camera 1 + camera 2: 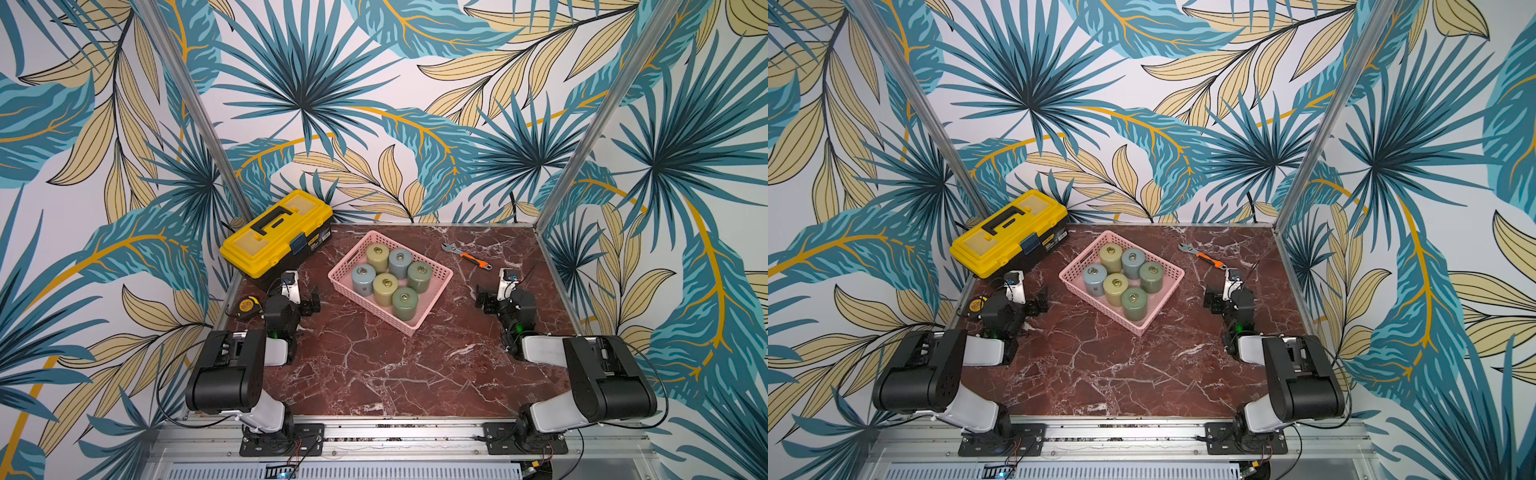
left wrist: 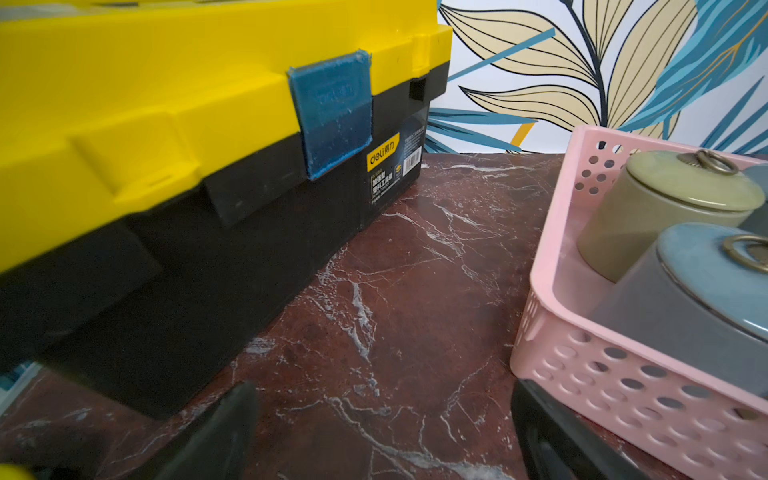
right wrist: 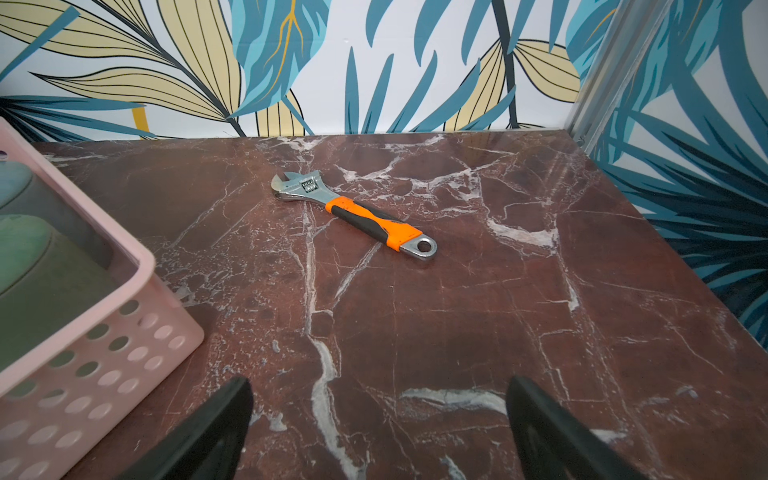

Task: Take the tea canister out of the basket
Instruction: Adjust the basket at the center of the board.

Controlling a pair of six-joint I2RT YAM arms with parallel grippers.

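Since neither arm has anything in hand, the job looks to be at its very start. From where I stand, the shallow pink plastic basket with perforated sides (image 1: 374,312) sits cornerwise in the middle of the dark red marble-patterned desk (image 1: 374,374), about midway between the two arms, I take it so that either can reach. Inside stand six squat round lidded tea canisters (image 1: 385,286), upright in two rows of three, packed so neighbours touch or nearly do, each lid topped with a small metal ring (image 2: 717,160). They come in olive-yellow, blue-grey and green, and the task does not say which is meant. The dark green canister (image 1: 404,303) at the corner nearest the arms' bases looks easiest, since two of its sides face only basket wall.

The left gripper (image 1: 313,302) hangs low over the desk between the yellow-and-black plastic toolbox (image 1: 276,232) and the basket, jaws spread wide and empty. The right gripper (image 1: 484,300) mirrors it on the basket's other side, equally wide and empty, pointing toward the orange-handled adjustable wrench (image 1: 466,256). That spread suits canisters this broad, I judge.

Toolbox, wrench and a small yellow-and-black tape measure (image 1: 248,306) all lie apart from the basket, so they should not hinder a lift; the tight packing is the likelier trouble, as a finger must slip between a canister and its neighbour.
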